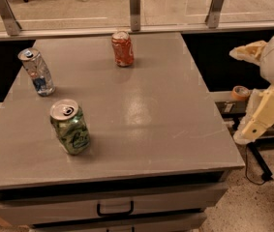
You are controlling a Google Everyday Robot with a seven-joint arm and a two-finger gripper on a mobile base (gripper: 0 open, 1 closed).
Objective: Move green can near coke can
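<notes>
Grey bench (151, 110), green can (70, 126) front left on it, coke can (122, 49) toward its far edge, gripper (260, 117) off its right side, open and holding nothing.

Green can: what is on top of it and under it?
Nothing lies on the green can; its top shows only the pull tab. It stands on the grey table, which hides its base. The end effector is beyond the table's right edge.

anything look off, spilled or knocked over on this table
Nothing spilled or tipped: the green can, coke can and slim silver-and-blue can all stand upright on the table. The coke can looks slightly dented. The gripper hangs beyond the table's right edge, touching nothing.
</notes>
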